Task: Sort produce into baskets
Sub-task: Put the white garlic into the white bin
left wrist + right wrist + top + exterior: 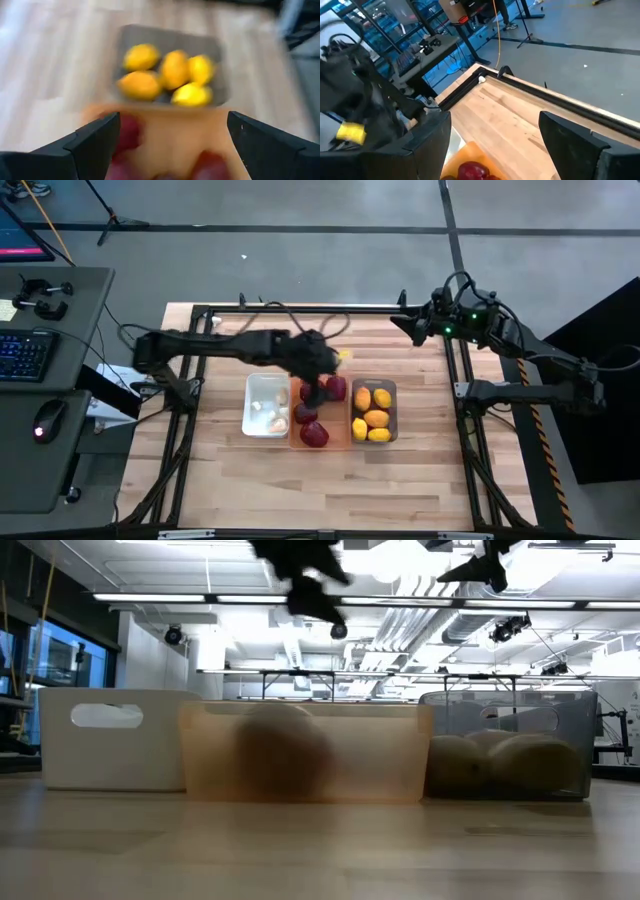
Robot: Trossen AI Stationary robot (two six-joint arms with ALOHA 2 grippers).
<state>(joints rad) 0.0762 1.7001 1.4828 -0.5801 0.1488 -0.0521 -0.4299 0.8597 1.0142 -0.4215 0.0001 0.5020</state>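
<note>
Landmark: orange basket (320,418), middle of three bins set side by side on the wooden desk (250,490).

Left of the orange basket, touching it: white basket (266,404). Whitish garlic-like bulbs (272,416) lie inside it, toward the near end.

Over the far end of the orange basket: left gripper (322,366), arm reaching in from the desk's left side. Left wrist view shows both dark fingers (97,140) spread wide apart, nothing between them. Picture is motion-blurred.

Inside the orange basket: dark red pieces (314,432). One sits at the near end, others farther back, one against the right wall. Low view shows a dark round shape (285,755) through the translucent orange wall.

Right of the orange basket, touching it: grey basket (374,386) holding yellow lemon-like fruits (376,418). Left wrist view shows five lemons (172,72) bunched together there.

Well to the right and beyond the orange basket: right gripper (412,326), raised near the desk's far right corner, pointing back toward the baskets. Right wrist view shows its fingers (432,135) parted and empty.
</note>
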